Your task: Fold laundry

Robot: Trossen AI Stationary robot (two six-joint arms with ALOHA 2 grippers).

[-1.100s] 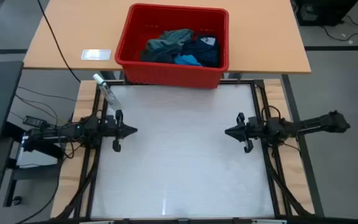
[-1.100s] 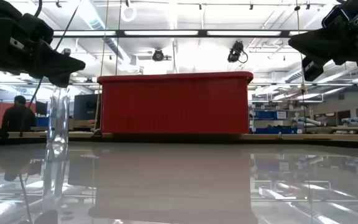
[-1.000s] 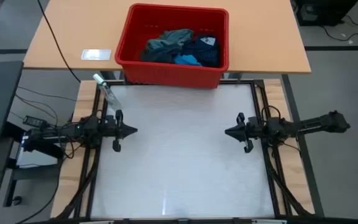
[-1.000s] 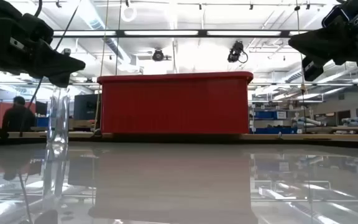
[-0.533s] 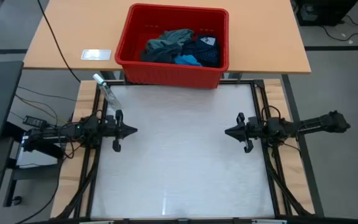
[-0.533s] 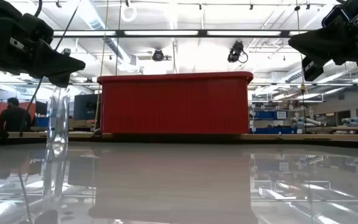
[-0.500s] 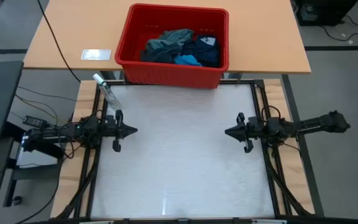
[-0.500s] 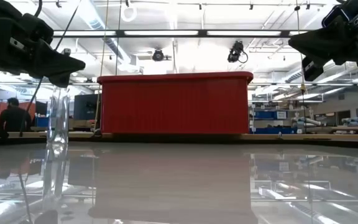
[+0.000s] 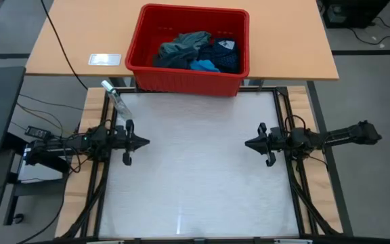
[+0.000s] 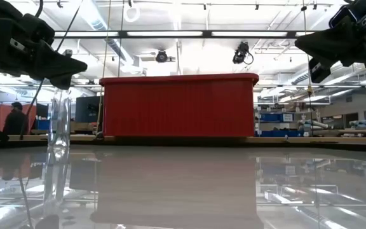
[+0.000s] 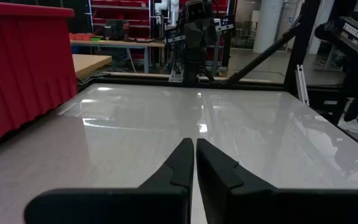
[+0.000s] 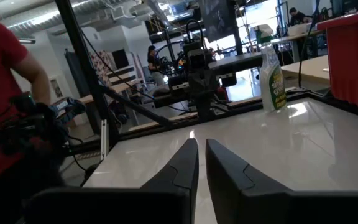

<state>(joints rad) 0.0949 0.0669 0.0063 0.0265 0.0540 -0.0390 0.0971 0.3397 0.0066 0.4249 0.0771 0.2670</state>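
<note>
The laundry lies heaped inside a red plastic bin [image 9: 188,74] on the wooden table beyond the white table's far edge. On top I see a grey-green shirt [image 9: 181,46], a bright blue small piece [image 9: 204,65] and a navy dotted piece [image 9: 223,59]. The other garments are hidden under them. My left gripper [image 9: 144,142] hovers shut over the white table's left side, pointing right. My right gripper [image 9: 248,144] hovers shut over the right side, pointing left. In the wrist views the left gripper [image 11: 194,144] and the right gripper [image 12: 201,143] have their fingertips close together, with nothing between them.
A clear spray bottle [image 9: 114,95] stands at the white table's far left corner. A white card [image 9: 105,59] lies on the wooden table [image 9: 80,34] left of the bin. Black frame rails run along the table's sides. A person in red [image 12: 5,93] stands beyond the table's near side, toward its left end.
</note>
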